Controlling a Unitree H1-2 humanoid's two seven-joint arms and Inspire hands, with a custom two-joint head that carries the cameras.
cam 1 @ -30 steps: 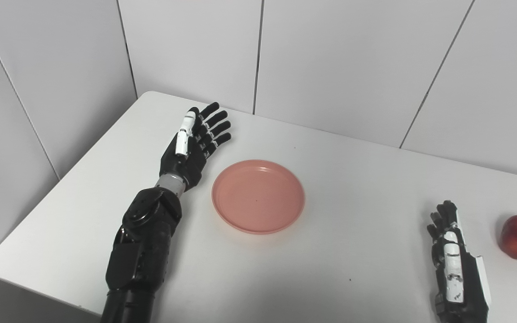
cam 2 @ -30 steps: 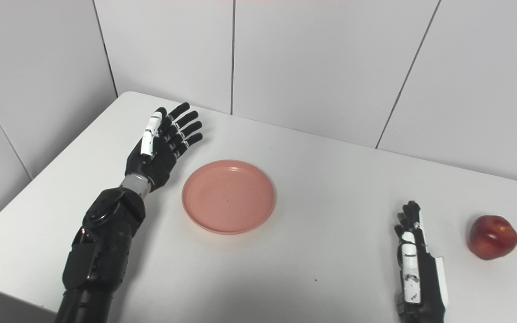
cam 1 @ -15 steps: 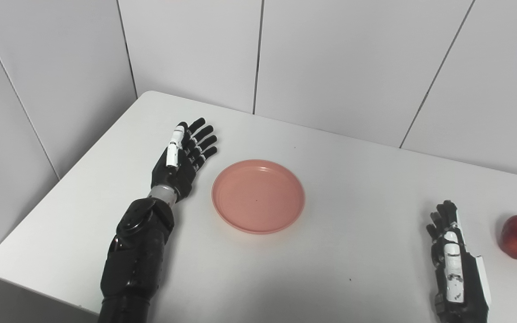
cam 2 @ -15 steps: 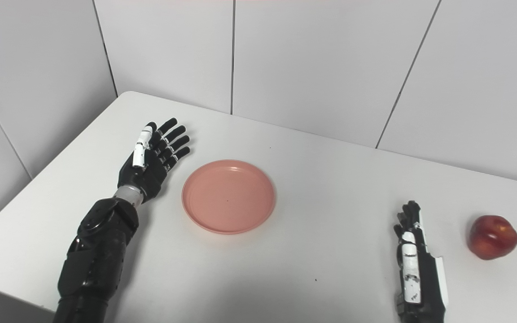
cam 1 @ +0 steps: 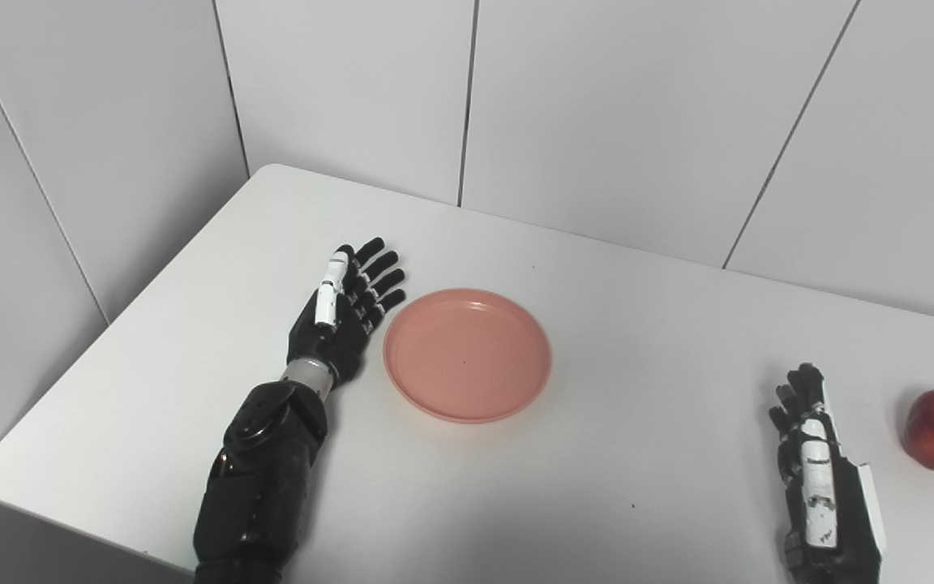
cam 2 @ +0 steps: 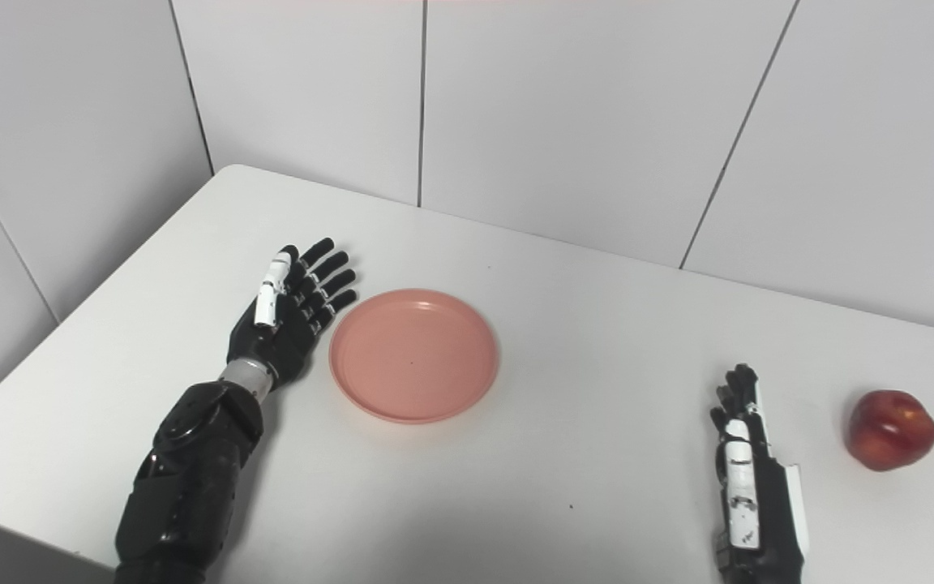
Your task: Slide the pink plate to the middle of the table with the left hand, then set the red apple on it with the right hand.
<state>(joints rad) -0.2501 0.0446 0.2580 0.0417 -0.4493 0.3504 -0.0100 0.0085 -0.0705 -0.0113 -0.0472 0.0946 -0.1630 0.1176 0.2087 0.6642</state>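
1. Plate point(cam 1: 467, 354): flat on the table point(cam 1: 645, 308), left of middle.
2. Left hand point(cam 1: 341, 315): just beside its left rim, fingers spread, empty; contact unclear.
3. Right hand point(cam 2: 747, 478): empty, fingers loosely extended, wrist cut off.
4. Apple point(cam 2: 890, 429): far right, untouched.

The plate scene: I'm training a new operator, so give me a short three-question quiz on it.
1. True or false: the apple lies on the plate.
2. Which hand is beside the plate's rim? A) left hand B) right hand
3. Fill in: the apple lies to the ____ of the right hand.

Key: 1 false, it sits on the table, apart from the plate. 2 A, open, fingers spread by the rim; contact cannot be told. 3 right.
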